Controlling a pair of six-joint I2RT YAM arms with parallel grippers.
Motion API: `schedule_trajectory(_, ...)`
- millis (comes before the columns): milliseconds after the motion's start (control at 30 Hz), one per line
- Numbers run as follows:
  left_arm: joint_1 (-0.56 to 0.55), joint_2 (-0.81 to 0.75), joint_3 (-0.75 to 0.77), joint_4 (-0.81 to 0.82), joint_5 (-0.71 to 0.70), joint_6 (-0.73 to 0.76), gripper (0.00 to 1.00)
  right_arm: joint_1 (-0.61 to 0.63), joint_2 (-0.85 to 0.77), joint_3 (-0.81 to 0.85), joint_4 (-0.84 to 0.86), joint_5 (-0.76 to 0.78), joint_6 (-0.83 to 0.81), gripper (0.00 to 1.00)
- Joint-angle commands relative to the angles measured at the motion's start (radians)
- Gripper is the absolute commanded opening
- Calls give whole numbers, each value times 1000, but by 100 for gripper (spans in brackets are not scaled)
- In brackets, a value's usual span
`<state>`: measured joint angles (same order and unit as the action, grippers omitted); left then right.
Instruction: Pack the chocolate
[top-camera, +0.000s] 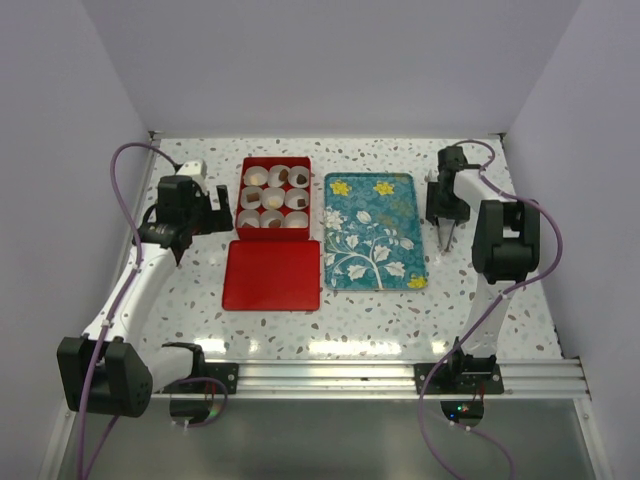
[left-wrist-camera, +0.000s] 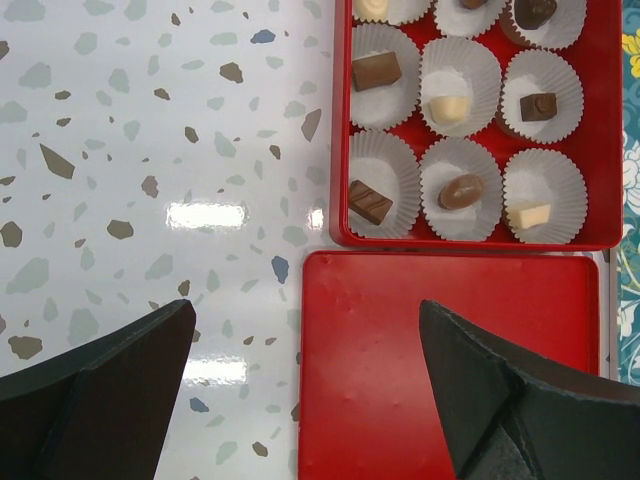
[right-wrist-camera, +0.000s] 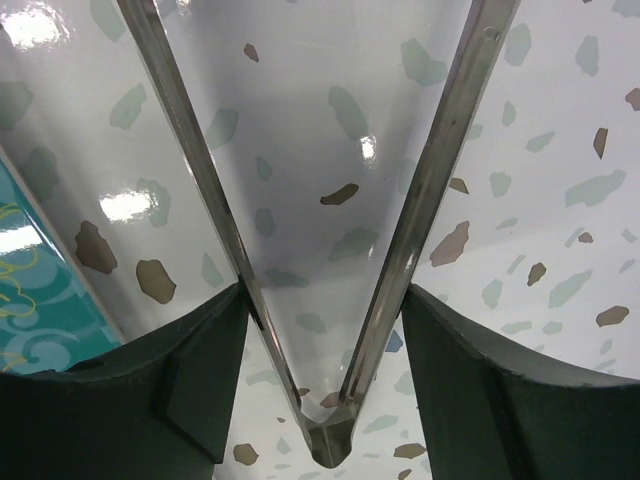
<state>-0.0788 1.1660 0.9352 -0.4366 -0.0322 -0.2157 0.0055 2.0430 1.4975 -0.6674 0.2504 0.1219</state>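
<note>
Chocolate (left-wrist-camera: 461, 190): nine pieces, brown and cream, one per paper cup (left-wrist-camera: 560, 165) in red box (left-wrist-camera: 603, 150) on bench (left-wrist-camera: 150, 150); red lid (left-wrist-camera: 380, 350) just beside its near wall. Left claw (left-wrist-camera: 308, 320) wide open over lid's edge. Right claw (right-wrist-camera: 322, 295) grips metal tongs (right-wrist-camera: 190, 150) beside teal tray (top-camera: 365, 205)

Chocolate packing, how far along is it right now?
Done: all nine cups in the box hold a chocolate, and the tray holds none. In hand: the right tool holds empty tongs over the table; the left tool is open above the lid. Left: the lid lies beside the box, not yet on.
</note>
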Motion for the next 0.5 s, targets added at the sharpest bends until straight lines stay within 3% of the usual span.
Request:
schedule_trajectory(0,8,-32,44,2,-15,22,100,-4,8,32,40,-2,-8,67)
schedule_trajectory(100,8,-32,47,-1,-18,21,100,-4,2,32,38,-8,-14,71)
schedule_trajectory(167,8,-34,47,-2,-21,21,100,-2,-3,32,38,-11,-16,81)
schedule_trajectory(233,8,-35,45,-5,-25,21,100,-4,-12,27,41,-14,-21,83)
schedule_trajectory(300,8,-39,44,-5,-28,24,100,-2,-23,26,45,-17,-21,91)
schedule_trajectory(467,10,-49,39,-20,-51,25,100,-4,-55,26,37,-17,-22,94)
